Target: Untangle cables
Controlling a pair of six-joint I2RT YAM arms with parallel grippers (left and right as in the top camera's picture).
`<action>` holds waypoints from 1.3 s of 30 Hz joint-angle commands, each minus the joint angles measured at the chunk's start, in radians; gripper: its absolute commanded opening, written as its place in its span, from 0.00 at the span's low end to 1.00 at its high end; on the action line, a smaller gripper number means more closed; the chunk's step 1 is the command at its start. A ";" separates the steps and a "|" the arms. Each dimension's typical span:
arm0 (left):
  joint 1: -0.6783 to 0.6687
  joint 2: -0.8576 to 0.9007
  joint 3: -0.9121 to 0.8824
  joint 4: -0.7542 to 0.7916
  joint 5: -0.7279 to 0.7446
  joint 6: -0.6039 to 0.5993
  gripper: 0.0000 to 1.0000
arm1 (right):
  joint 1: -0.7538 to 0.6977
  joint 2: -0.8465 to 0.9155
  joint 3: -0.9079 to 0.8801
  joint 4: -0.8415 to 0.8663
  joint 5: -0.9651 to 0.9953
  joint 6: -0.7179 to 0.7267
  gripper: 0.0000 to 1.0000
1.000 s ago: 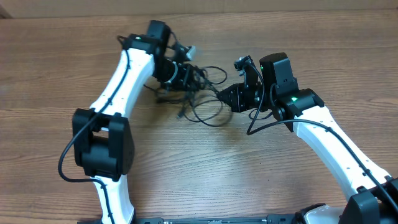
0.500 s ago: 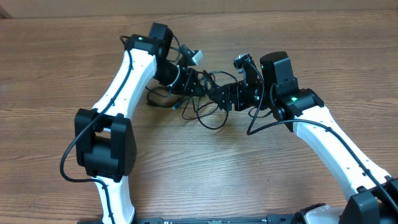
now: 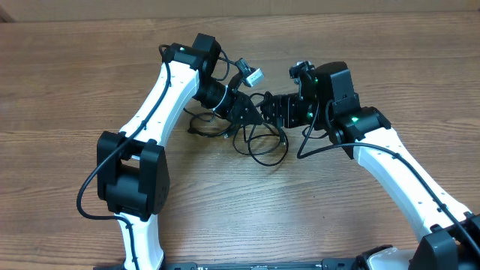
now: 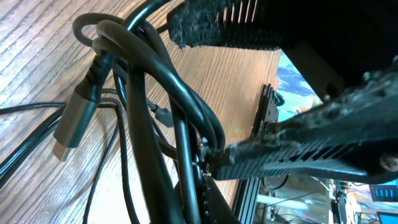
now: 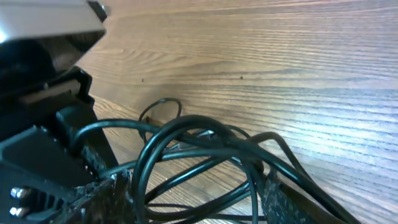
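Lying tangled near the middle of the brown wooden worktop (image 3: 75, 90), midway along: thin black flexible cables (image 3: 262, 148). Left claw (image 3: 246, 112) clamped on several strands. Right claw (image 3: 271, 112) spread apart, strands passing between.

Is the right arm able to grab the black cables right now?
Probably yes. The right gripper is open and the cables pass right between its fingers, with nothing blocking them. The left gripper is pinching the same bundle close by, so space looks tight.
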 commanded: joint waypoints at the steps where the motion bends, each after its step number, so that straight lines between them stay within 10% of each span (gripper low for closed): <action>1: 0.002 -0.016 0.028 -0.003 0.069 0.043 0.04 | 0.004 0.001 0.000 0.008 0.016 0.059 0.67; 17: -0.051 -0.016 0.028 0.035 0.123 0.014 0.04 | 0.004 0.001 0.000 -0.038 0.122 0.112 0.54; 24: -0.063 -0.016 0.028 0.039 0.143 0.013 0.04 | 0.004 0.001 0.000 -0.038 0.126 0.111 0.11; 30: -0.086 -0.016 0.028 0.040 0.147 0.014 0.04 | 0.004 0.001 0.000 -0.038 0.126 0.111 0.25; 39: -0.103 -0.016 0.028 0.043 0.150 0.014 0.04 | 0.004 0.001 0.000 -0.038 0.125 0.111 0.04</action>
